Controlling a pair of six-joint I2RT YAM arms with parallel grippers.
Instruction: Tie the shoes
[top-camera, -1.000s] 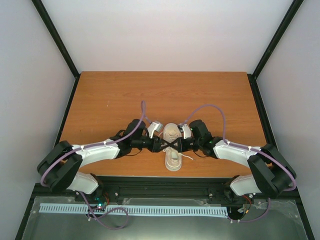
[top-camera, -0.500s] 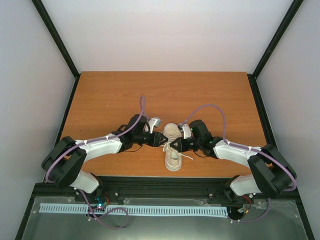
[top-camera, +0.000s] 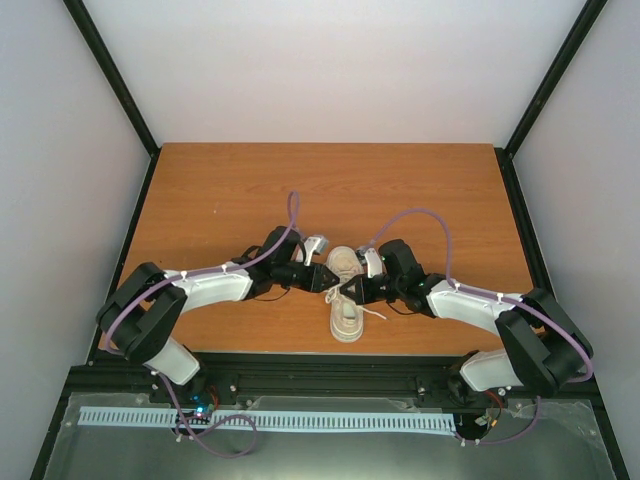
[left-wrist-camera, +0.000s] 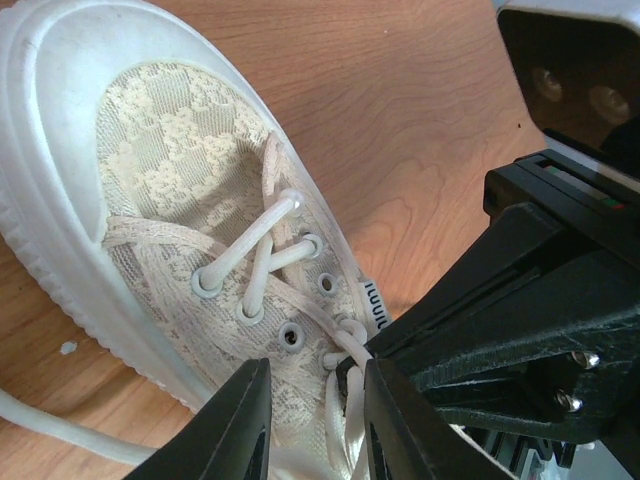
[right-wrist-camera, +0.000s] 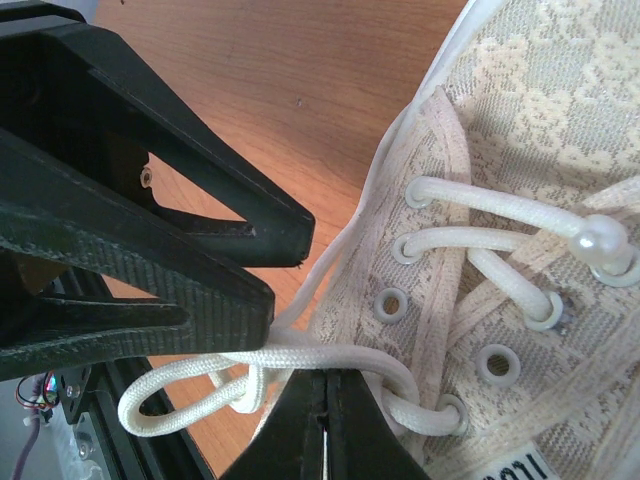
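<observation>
On the wooden counter (top-camera: 220, 190), the shoe (top-camera: 346, 320) shows no finished bow: the right gripper (right-wrist-camera: 322, 378) has its jaws clenched on the lace (right-wrist-camera: 200, 385), while the left gripper (left-wrist-camera: 315, 372) has its jaws parted around 1 strand.

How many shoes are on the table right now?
1. The shoe lies near the table's front edge, at its middle. No second one shows, and nothing looks big enough to hide one.

A cream lace-fabric low-top sneaker (top-camera: 346, 320) with a pale rubber toe cap stands upright on the wooden desk (top-camera: 220, 190), close to its near edge. Its thin white laces (right-wrist-camera: 300, 357) cross through the eyelets, and one slack loop hangs off the side.
</observation>
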